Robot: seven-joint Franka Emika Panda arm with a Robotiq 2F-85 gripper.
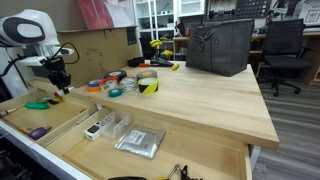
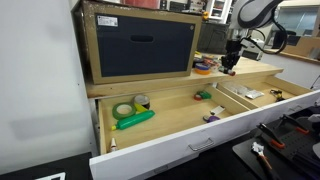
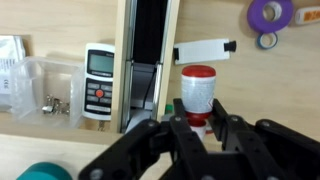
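In the wrist view the gripper [image 3: 200, 124] enters from the bottom edge, its fingers narrowed to either side of a red-capped white bottle [image 3: 197, 92] at centre frame, low on the body and leaving the cap free; whether the pads actually press it cannot be told. A white meter [image 3: 98, 75] and a clear screw box [image 3: 45, 85] lie at left, with purple tape [image 3: 270, 12] upper right, sorted apart. In an exterior view the gripper hangs over the open drawer [image 1: 70, 125] at left
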